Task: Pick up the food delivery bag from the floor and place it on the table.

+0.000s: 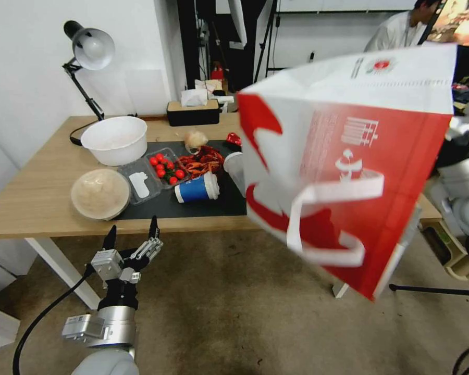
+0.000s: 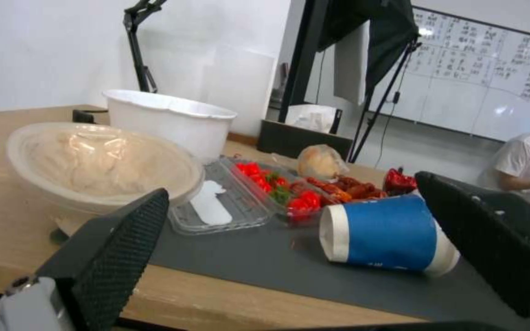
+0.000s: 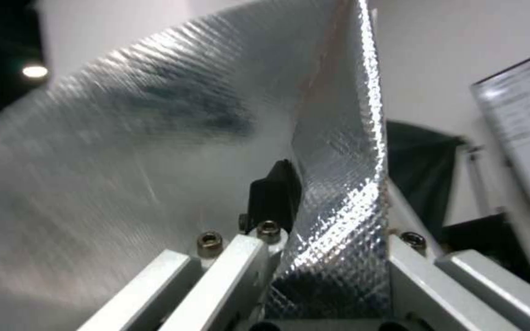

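The food delivery bag [image 1: 344,156] is held up in the air on the right, tilted, above the floor [image 1: 234,312] and in front of the table's [image 1: 31,203] right end. Its wall is clamped by the right gripper [image 3: 314,216]. The left gripper [image 1: 133,237] is parked low at the near left, just in front of the table edge, fingers spread.

On the table, a mat [image 1: 193,205] is laid across the middle. A covered bowl [image 1: 100,192] is found near left, with a tub [image 1: 114,139] behind it. A clear tray [image 1: 151,174] is set right of those, and a tipped cup [image 1: 197,188] lies near the tray, just left of the bag. A lamp [image 1: 88,52] and a tissue box [image 1: 194,109] are placed at the far edge.
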You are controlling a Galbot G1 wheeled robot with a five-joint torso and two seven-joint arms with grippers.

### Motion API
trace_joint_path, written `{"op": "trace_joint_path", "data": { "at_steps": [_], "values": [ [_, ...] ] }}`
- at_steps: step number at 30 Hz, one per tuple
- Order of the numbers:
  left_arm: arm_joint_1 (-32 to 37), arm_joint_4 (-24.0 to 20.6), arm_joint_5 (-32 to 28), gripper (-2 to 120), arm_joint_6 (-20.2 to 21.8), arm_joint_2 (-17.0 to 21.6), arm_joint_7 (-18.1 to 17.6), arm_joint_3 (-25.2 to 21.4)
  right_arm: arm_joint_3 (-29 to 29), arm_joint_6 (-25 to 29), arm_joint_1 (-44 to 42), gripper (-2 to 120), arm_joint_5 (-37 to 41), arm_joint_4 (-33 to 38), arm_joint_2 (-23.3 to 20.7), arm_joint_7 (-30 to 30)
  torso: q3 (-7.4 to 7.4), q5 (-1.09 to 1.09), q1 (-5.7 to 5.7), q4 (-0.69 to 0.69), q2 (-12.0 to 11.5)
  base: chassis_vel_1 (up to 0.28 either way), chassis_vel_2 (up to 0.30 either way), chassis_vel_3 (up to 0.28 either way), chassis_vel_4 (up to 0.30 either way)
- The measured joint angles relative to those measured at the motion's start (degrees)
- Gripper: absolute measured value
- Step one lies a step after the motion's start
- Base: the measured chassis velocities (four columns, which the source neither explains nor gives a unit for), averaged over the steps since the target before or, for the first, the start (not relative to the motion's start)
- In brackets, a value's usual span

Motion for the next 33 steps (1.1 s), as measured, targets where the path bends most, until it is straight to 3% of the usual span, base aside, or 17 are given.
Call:
{"op": "trace_joint_path", "data": {
  "at_steps": [2,5,18,27,33],
  "values": [
    [0.07,-0.04,-0.03,100,0.0,0.0,0.04,-0.02,-0.78,0.48,1.46,0,-0.69,-0.42,-0.06,2.79,-0.01,0.0,-0.01,0.0,-0.01,0.0,0.0,0.0,0.0],
    [0.02,-0.03,-0.11,100,0.01,-0.06,0.07,-0.03,-2.88,1.12,6.26,0,-3.87,-3.38,-0.31,13.7,-0.03,-0.02,-0.02,0.0,-0.04,0.0,0.0,0.0,0.0],
    [-0.46,0.98,-0.12,100,-0.07,0.1,-0.02,-0.07,-3.77,-3.79,7.07,0,-9.93,-6.59,-0.59,24.29,-0.05,-0.01,-0.04,0.0,-0.1,0.0,0.0,0.0,0.0],
    [-0.72,1.44,0.02,100,-0.08,0.4,0.0,0.14,-3.84,-14.03,7.35,0,-11.35,-7.42,-1.4,29.77,-0.07,-0.01,-0.05,0.0,-0.12,0.0,0.0,0.0,0.0],
    [-0.65,1.75,0.01,100,-0.28,0.43,0.02,0.18,-5.7,-18.02,10.91,0,-12.0,-9.03,-2.02,31.74,-0.08,-0.02,-0.06,0.01,-0.13,0.0,0.0,0.0,0.0]
  ]
}}
